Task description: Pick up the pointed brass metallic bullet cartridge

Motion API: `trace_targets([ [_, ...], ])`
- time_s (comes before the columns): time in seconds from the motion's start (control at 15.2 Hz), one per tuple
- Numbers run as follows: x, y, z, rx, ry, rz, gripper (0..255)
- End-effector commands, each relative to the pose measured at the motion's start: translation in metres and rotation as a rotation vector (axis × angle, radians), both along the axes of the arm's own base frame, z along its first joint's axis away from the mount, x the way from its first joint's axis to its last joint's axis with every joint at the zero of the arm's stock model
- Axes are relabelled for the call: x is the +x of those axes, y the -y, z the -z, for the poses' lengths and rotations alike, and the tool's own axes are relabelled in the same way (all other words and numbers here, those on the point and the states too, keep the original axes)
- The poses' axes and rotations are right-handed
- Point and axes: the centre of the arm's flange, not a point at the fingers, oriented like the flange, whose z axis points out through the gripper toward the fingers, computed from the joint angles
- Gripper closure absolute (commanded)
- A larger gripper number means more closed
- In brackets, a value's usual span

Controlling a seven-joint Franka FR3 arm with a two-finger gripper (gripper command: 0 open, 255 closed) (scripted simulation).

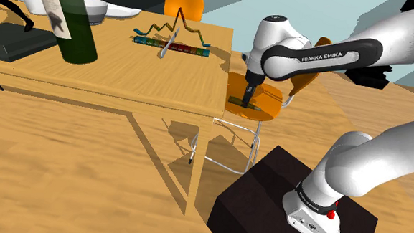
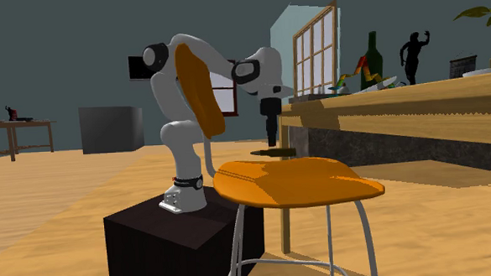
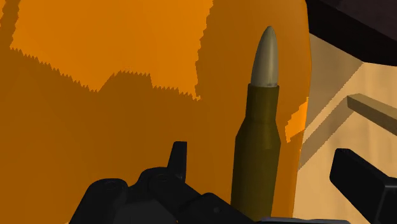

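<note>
A brass cartridge [image 3: 257, 146] with a duller pointed tip lies flat on the orange chair seat [image 3: 95, 127]. In the wrist view it runs lengthwise between my two black fingers, which stand well apart and do not touch it. My gripper [image 3: 264, 159] is open. In the second exterior view the gripper [image 2: 272, 140] hangs straight down just above the cartridge [image 2: 269, 151], near the seat's [image 2: 296, 180] far edge. The shoulder view shows the gripper [image 1: 246, 97] over the dark cartridge [image 1: 238, 101] on the seat [image 1: 266, 102], beside the table's corner.
The wooden table [image 1: 110, 73] edge runs close beside the chair. On it stand a green bottle [image 1: 76, 28], a colourful zigzag toy [image 1: 173, 36] and a black figurine [image 2: 414, 56]. The chair's orange backrest [image 2: 198, 88] rises between arm and seat. My black stand [image 1: 274, 202] is below.
</note>
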Motion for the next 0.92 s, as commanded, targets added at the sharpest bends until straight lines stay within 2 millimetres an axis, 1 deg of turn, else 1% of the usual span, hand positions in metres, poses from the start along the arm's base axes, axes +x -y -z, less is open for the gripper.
trace_targets([
  [0.0, 0.001, 0.0, 0.011, 0.0, 0.001, -0.003, 0],
  [0.13, 0.001, 0.0, 0.022, 0.0, 0.001, -0.003, 0],
  [0.26, 0.001, 0.0, 0.025, 0.0, 0.001, -0.003, 0],
  [0.33, 0.002, 0.001, 0.025, 0.0, 0.001, -0.003, 255],
  [0.86, 0.0, 0.002, 0.025, 0.001, 0.001, -0.003, 255],
])
